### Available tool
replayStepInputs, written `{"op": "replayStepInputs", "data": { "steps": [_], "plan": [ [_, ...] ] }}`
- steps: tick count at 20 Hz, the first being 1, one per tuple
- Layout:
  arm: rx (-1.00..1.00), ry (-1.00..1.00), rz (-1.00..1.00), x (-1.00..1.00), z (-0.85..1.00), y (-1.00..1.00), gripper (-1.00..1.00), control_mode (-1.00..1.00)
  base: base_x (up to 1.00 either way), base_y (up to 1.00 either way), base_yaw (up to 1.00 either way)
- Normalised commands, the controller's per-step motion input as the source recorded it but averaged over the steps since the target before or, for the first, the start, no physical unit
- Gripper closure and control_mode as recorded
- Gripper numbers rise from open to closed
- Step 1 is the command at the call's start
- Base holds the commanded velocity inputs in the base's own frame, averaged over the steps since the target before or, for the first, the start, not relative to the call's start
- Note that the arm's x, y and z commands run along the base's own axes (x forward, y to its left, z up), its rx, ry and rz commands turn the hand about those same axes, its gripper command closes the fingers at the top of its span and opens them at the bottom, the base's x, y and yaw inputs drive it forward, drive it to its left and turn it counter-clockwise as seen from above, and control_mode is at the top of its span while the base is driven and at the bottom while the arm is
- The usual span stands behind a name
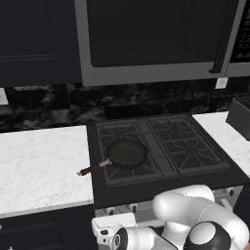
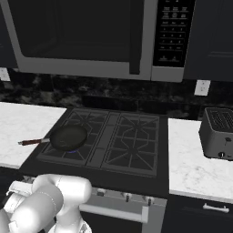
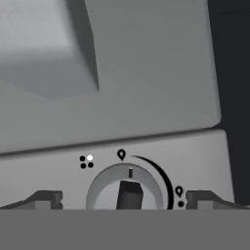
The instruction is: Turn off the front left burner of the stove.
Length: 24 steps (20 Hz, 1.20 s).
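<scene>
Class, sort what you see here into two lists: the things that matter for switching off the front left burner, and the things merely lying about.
Belongs to the job:
- stove
- front left burner
- knob on the silver front panel
- gripper, fingertips either side of the knob

Just lying about:
- frying pan, resting on the front left burner
- toaster
- microwave

knob (image 3: 129, 193) bottom cut off, toaster (image 2: 218, 133) cropped

Kitchen: stove (image 1: 161, 146), microwave (image 2: 91, 36), toaster (image 2: 218, 133), marble counter (image 1: 39, 166).
</scene>
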Motion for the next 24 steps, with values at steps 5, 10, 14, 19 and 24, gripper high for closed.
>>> {"op": "replayStepInputs", "data": {
  "steps": [5,10,14,19,24],
  "plan": [
    [0.00,0.00,0.01,0.02,-0.04,0.15,1.00,-1.00,0.00,0.00,0.00],
    [0.01,0.00,0.01,0.00,0.00,-0.01,1.00,-1.00,0.00,0.00,0.00],
    [0.18,0.00,0.00,0.00,0.00,-0.08,1.00,-1.00,0.00,0.00,0.00],
    [0.35,0.00,0.00,-0.01,0.00,0.00,1.00,-1.00,0.00,0.00,0.00],
    [0.39,0.00,0.00,0.00,0.00,0.00,1.00,-1.00,0.00,0.00,0.00]
  ]
}}
